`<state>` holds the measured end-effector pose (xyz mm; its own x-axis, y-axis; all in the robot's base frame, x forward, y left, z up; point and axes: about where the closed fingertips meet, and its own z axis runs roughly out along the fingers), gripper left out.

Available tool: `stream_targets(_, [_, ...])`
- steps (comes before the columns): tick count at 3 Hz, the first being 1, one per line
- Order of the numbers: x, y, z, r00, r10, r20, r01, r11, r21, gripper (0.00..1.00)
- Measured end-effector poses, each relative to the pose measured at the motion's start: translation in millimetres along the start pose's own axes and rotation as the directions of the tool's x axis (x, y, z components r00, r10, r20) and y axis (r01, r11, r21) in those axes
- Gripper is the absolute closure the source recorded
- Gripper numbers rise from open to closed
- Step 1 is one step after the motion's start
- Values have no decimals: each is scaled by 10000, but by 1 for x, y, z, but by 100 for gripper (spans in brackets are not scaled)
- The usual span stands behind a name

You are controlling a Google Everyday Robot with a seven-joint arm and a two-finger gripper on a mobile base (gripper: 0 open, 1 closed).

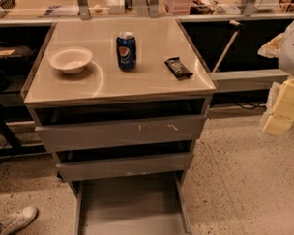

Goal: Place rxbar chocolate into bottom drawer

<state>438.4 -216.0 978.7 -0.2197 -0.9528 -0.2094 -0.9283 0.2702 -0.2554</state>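
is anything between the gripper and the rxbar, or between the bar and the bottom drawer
Nothing visible. The gripper hangs at the right, beside the cabinet. The rxbar chocolate lies by the top's right edge, the Pepsi can left of it. The bottom drawer stands open, pulled out past the upper drawers.

The dark brown-black, flat-wrapped rxbar chocolate [178, 68] bears pale lettering. At nine o'clock from it stands the deep blue metal Pepsi can [126, 51] (red, white and blue roundel on its side). Further toward nine o'clock sits a plain cream round bowl [70, 59]. The smooth cabinet top [148, 83] is pale tan. The wide bottom drawer [134, 206] is flat grey. At three o'clock hangs the pale yellow gripper [277, 121], over beige speckled floor [232, 180].
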Motion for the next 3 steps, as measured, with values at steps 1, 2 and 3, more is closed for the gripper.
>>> stream_targets(1, [0, 0, 0, 10000, 2, 0, -2, 10000, 0, 0])
stream_targets(2, [-3, -3, 8, 9986, 519, -52, -519, 9986, 54, 0])
stream_targets(3, [-2, -22, 33, 9851, 1622, -578, -1611, 9867, 230, 0])
